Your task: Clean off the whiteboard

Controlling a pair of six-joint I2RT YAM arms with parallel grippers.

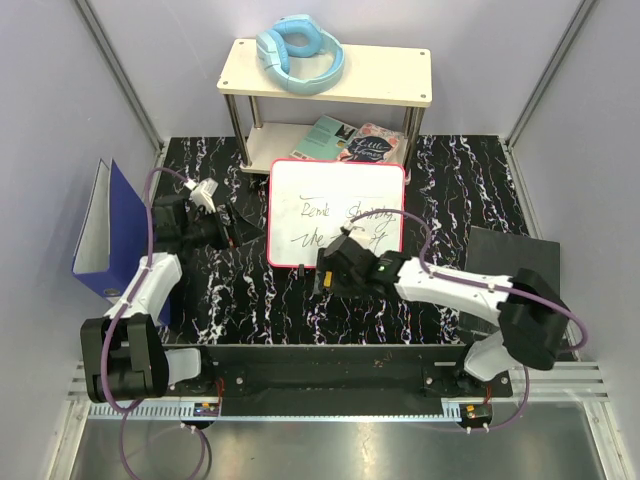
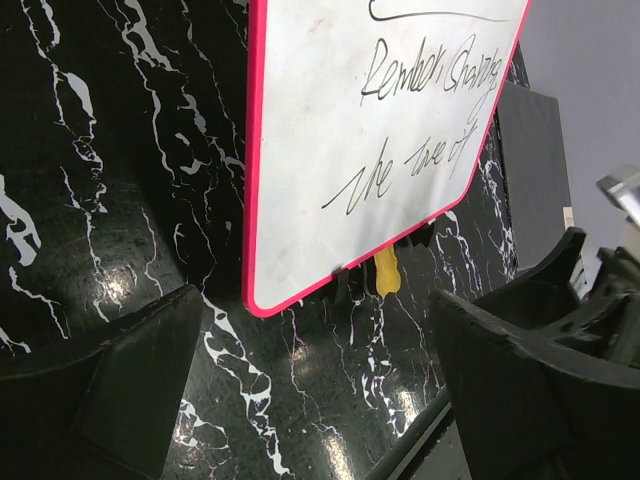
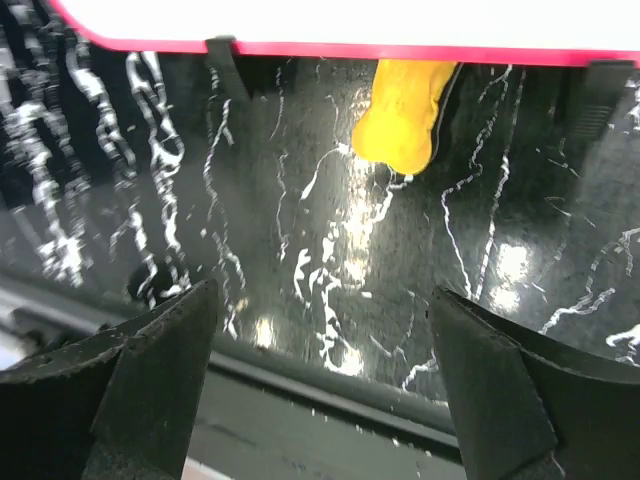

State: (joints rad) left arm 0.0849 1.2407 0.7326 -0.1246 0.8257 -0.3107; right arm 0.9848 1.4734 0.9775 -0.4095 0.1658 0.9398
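Bright o/h light, glare on table (image 3: 340, 230)

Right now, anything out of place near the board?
A yellow object pokes out from under the whiteboard at its near edge, so the board may not be lying flat. I can't tell what it is. Nothing else stands out.
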